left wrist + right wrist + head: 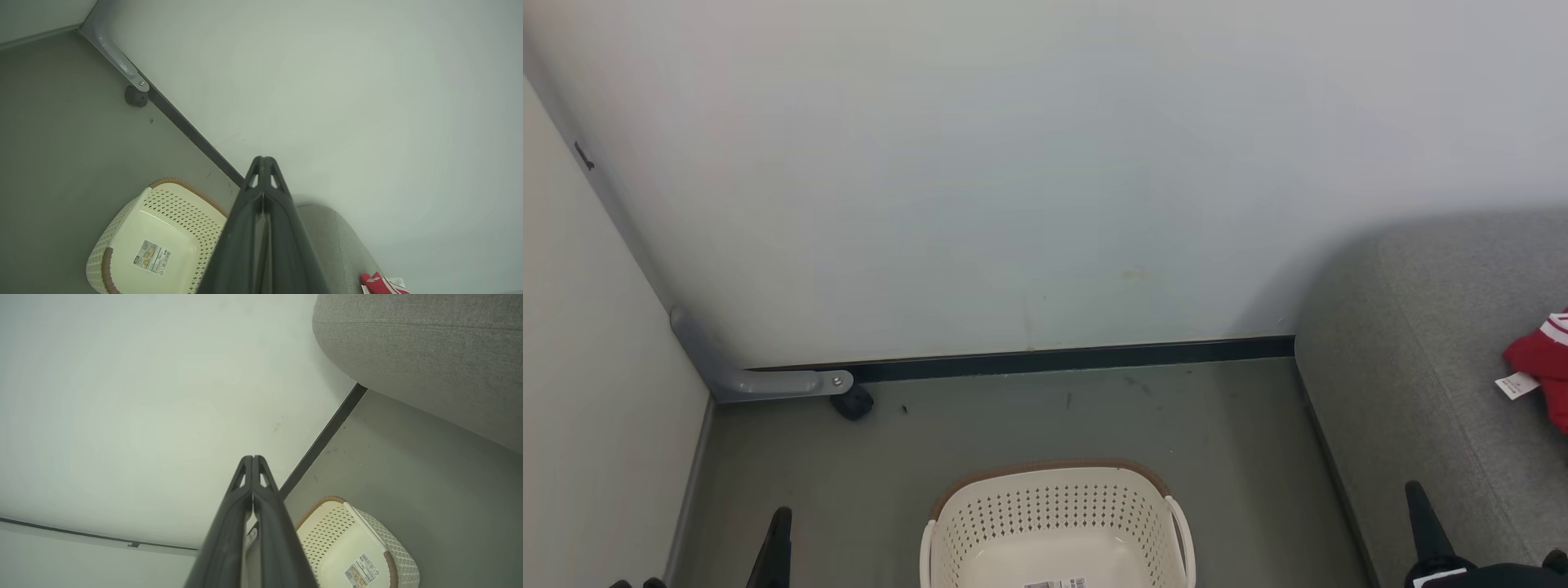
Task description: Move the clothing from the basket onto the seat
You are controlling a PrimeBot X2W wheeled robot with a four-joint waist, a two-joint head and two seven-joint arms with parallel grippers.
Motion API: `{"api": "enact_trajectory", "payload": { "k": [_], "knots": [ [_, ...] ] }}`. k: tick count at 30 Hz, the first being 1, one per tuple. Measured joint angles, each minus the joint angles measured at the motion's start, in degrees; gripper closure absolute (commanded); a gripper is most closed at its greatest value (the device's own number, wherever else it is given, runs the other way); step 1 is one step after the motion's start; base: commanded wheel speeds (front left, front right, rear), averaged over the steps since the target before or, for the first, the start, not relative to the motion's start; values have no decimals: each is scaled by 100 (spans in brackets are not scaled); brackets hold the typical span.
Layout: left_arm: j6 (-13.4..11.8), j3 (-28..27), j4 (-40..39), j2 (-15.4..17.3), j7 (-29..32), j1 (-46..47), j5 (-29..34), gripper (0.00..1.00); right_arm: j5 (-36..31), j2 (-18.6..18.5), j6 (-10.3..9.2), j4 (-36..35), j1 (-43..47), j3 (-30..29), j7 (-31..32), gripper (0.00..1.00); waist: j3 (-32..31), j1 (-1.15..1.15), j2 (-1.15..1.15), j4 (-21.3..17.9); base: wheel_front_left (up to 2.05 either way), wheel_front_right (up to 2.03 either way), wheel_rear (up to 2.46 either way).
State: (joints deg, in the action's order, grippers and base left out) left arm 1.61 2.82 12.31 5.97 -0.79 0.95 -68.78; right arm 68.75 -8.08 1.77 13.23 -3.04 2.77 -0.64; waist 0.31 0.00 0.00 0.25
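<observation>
Clothing [1539, 359]: bright red, white striped trim, white tag; bunched on the seat [1413, 327], well right of the basket [1054, 469].
Basket bottom: bare cream, with a sticker [1055, 583].
Open room: floor [1013, 416] between basket and wall [1045, 163].
Left fingers [264, 163]: pressed together, holding nothing.
Right fingers [252, 461]: pressed together, holding nothing.

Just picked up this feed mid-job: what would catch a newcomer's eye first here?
The bright red clothing stands out, lying on the grey seat at the head view's right edge. Next comes the cream basket on the floor at bottom centre, holding nothing but a label on its base. The left pincer and right pincer are shut, holding nothing.
</observation>
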Motion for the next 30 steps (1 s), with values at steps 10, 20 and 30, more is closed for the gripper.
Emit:
{"api": "enact_trajectory", "payload": {
  "k": [10, 20, 30],
  "knots": [
    [151, -229, 132, -86, 216, 94, -654, 100, 635, 157, 142, 100, -27, -294, 204, 100, -6, 0, 0, -7, 0, 0, 0],
    [281, -431, 243, -188, 386, 157, -1216, 100, 1211, 287, 279, 200, -112, -560, 371, 100, -11, 0, 0, -14, 0, 0, 0],
    [450, -656, 372, -275, 582, 258, -1827, 100, 1863, 450, 411, 308, -140, -853, 588, 100, -17, 0, 0, -21, 0, 0, 0]
  ]
}}
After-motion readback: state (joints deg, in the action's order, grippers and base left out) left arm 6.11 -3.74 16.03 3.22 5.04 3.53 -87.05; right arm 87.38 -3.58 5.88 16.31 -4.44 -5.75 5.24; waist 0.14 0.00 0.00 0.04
